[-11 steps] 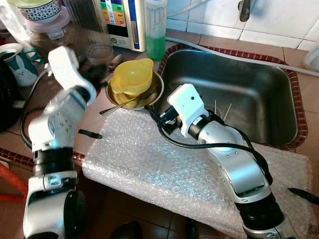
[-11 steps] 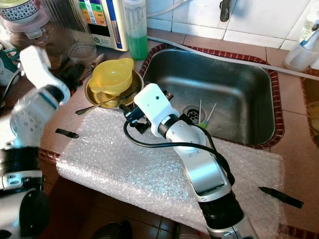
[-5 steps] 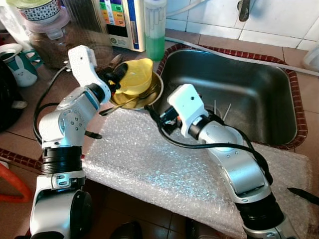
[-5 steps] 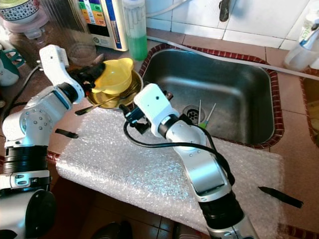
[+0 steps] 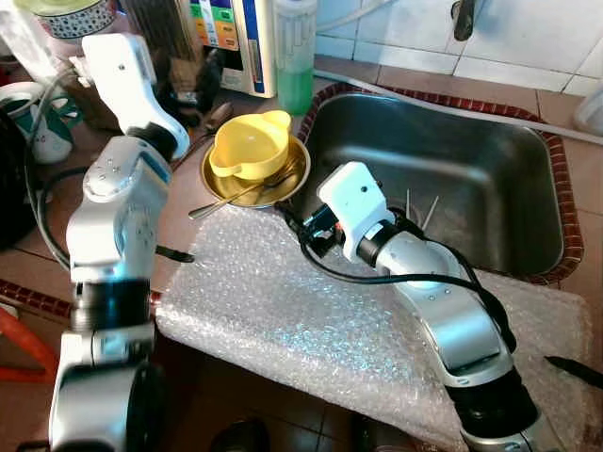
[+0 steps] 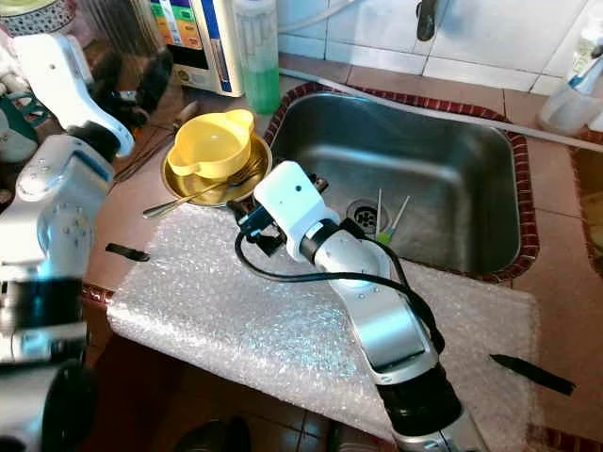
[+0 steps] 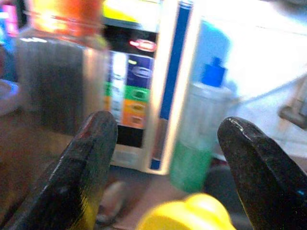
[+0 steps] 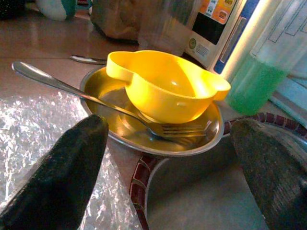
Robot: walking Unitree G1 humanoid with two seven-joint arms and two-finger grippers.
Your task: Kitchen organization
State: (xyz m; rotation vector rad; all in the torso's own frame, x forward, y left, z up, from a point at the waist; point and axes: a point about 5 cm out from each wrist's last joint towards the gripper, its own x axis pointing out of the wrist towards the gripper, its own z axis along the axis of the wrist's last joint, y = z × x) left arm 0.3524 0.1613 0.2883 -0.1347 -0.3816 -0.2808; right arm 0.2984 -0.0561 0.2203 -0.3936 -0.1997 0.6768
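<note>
A yellow bowl point(image 5: 247, 146) sits on a round metal plate point(image 5: 287, 185) left of the sink, with a fork point(image 5: 236, 194) lying across the plate. My left gripper point(image 5: 198, 85) is raised behind the bowl, near the appliance; in the left wrist view the left gripper point(image 7: 168, 124) is open and holds nothing, with the yellow bowl point(image 7: 184, 215) just below it. My right gripper point(image 5: 316, 229) hovers low over the bubble wrap beside the plate. In the right wrist view the right gripper point(image 8: 170, 136) is open and faces the yellow bowl point(image 8: 165, 86) and fork point(image 8: 144, 122) at close range.
A steel sink point(image 5: 452, 179) with thin utensils point(image 5: 419, 207) at its drain lies to the right. Bubble wrap point(image 5: 283, 311) covers the counter's front. A green soap bottle point(image 5: 293, 56), a water appliance point(image 5: 226, 38), a jar point(image 5: 89, 42) and a mug point(image 5: 33, 118) crowd the back left.
My left arm swung in to the yellow bowl's rim half a second ago, then lifted back toward the appliance. The bowl stays on the plate. The right arm has not moved.
</note>
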